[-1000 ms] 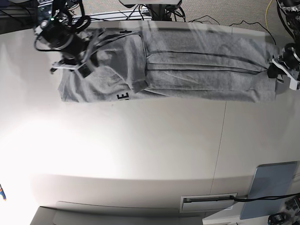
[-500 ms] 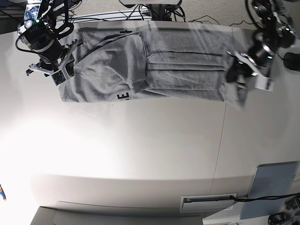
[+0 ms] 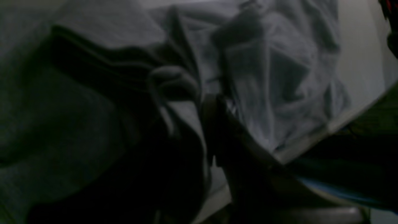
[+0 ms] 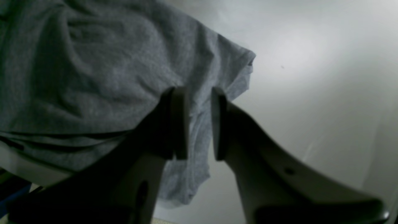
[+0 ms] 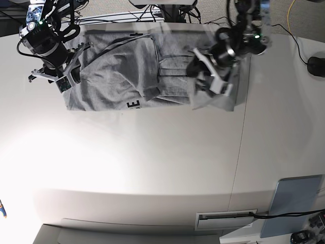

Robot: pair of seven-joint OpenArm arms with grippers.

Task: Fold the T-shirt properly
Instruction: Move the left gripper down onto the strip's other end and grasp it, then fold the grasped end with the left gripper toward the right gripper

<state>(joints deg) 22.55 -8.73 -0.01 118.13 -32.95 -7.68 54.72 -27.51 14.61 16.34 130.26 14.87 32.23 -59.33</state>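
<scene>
In the base view, the T-shirt (image 5: 137, 71) is being kept at the table's (image 5: 162, 168) far edge, its hem end being held lifted over the middle by the left gripper (image 5: 210, 81). In the left wrist view only dim bunched cloth is being shown, so a pinch is likely but can't be confirmed. In the right wrist view, the right gripper (image 4: 199, 123) is being held part open above the cloth; if the left pinch is thin, the fold's probably getting dropped crooked.
</scene>
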